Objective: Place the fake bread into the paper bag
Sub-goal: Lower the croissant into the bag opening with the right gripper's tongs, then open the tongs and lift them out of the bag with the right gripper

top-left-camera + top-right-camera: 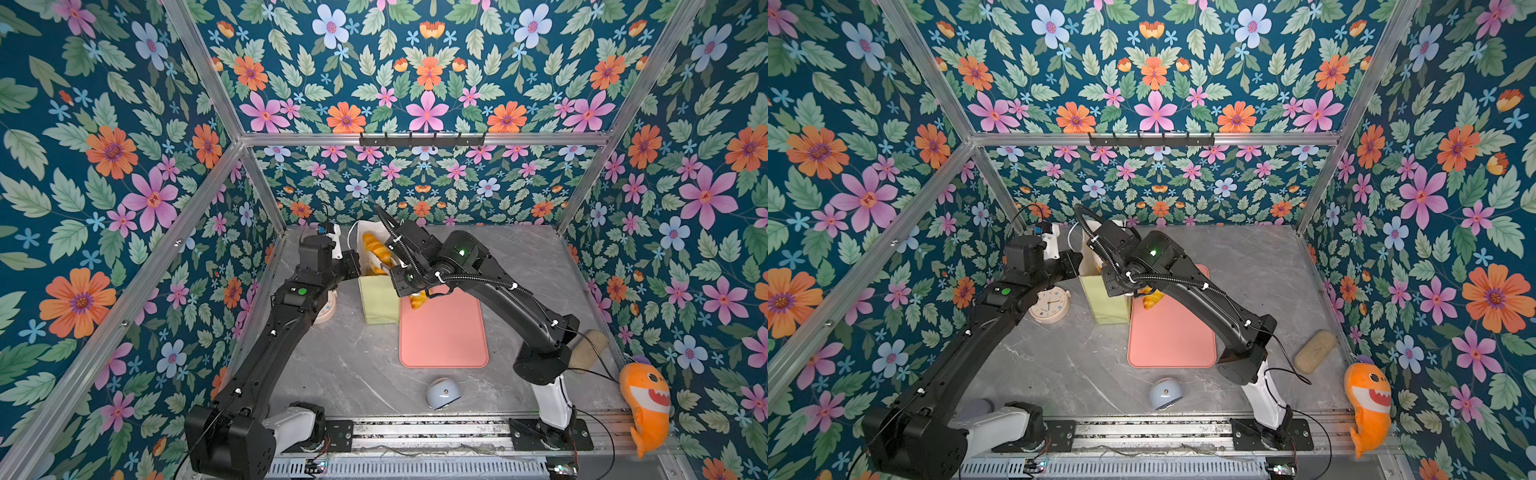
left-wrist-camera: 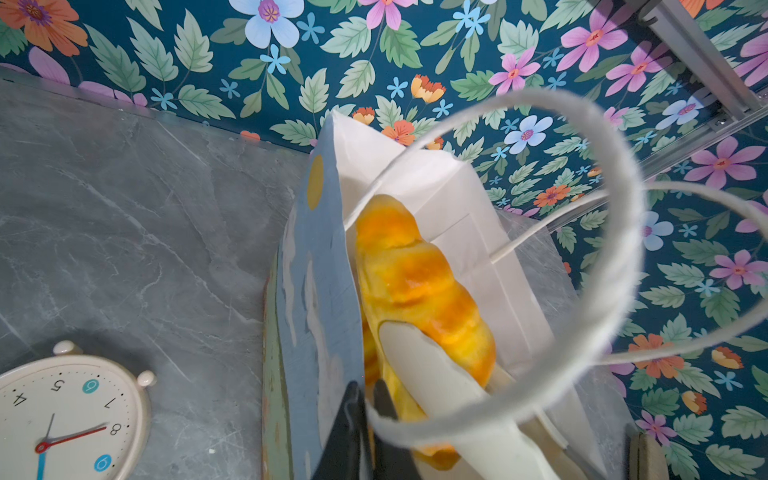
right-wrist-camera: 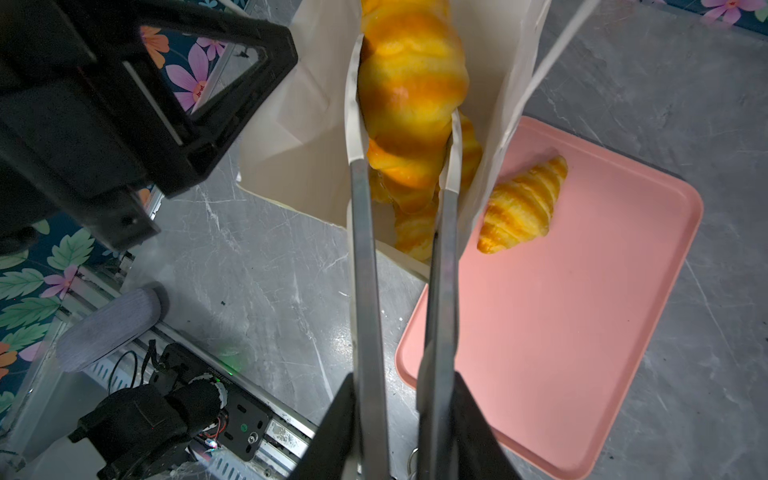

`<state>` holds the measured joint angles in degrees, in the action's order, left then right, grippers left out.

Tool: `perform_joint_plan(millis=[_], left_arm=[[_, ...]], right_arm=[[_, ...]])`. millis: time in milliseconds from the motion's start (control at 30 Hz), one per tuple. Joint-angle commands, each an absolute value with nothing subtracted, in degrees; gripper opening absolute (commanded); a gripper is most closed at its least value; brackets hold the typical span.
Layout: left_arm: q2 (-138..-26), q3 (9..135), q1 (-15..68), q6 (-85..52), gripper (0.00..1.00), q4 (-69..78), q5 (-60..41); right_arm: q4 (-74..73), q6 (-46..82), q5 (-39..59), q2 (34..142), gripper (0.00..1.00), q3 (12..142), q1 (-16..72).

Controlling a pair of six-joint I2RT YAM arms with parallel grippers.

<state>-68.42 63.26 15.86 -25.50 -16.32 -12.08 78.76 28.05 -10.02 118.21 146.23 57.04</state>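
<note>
The paper bag [image 1: 380, 303] stands upright on the grey worktop [image 1: 353, 361], just beside the far left corner of the pink tray [image 1: 444, 332]. The left claw [image 2: 365, 411] is closed, pinching the rim of the bag's blue printed side. The right claw [image 3: 405, 112] reaches into the bag's mouth. Its two long fingers are clamped on either side of a glossy croissant [image 3: 409, 75], which sits inside the bag between the white walls. More pastries [image 3: 415, 232] lie beneath it in the bag. A second croissant [image 3: 523, 208] rests on the tray, close to the bag's wall. A cream clock [image 1: 1050, 305] lies on the worktop near the bag, on the left arm's side.
</note>
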Motion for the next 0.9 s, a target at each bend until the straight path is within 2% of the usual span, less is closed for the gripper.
perform_joint_plan(millis=[0, 867], left_arm=[[-68.6, 63.8, 15.9, -25.9, 0.1, -15.7, -12.7], [-68.5, 63.2, 15.9, -25.9, 0.1, -16.1, -12.4]], right_arm=[[79.6, 27.6, -10.6, 118.5, 0.33, 147.1, 57.1], [78.7, 27.2, -9.3, 117.1, 0.46, 147.8, 57.1]])
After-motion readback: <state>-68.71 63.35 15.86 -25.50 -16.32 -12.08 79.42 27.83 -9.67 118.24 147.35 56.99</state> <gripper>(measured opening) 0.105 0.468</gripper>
